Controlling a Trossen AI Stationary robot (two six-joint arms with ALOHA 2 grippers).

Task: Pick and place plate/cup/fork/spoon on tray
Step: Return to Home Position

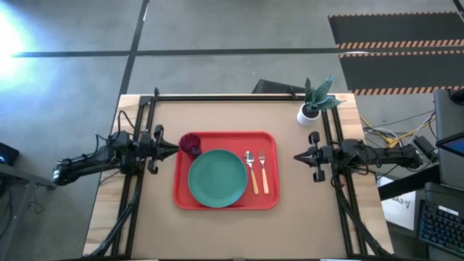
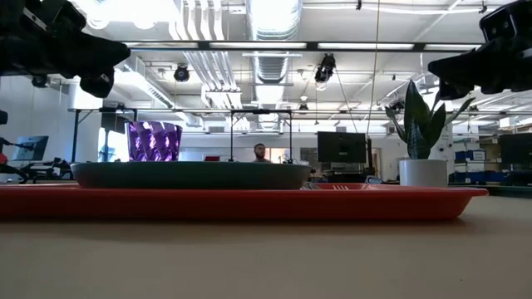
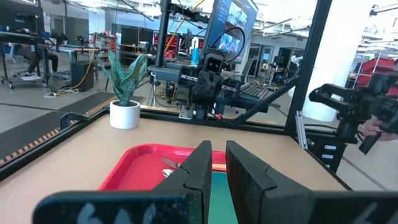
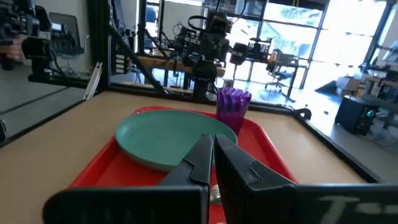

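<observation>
The red tray point(image 1: 232, 141) lies in the middle of the table. On it rest the teal plate point(image 1: 217, 178), the purple cup point(image 1: 191, 144) standing upright at its far left corner, and the spoon point(image 1: 251, 170) and fork point(image 1: 263, 170) side by side to the right of the plate. My left gripper point(image 1: 176, 148) hovers shut and empty just off the tray's left edge, near the cup. My right gripper point(image 1: 296, 156) hovers shut and empty off the tray's right edge. The right wrist view shows the plate point(image 4: 161, 140) and cup point(image 4: 232, 106) beyond its fingers.
A white pot with a green plant point(image 1: 310, 112) stands at the table's far right, behind my right gripper. Black frame rails run along the left, right and far sides of the table. Bare table lies in front of the tray.
</observation>
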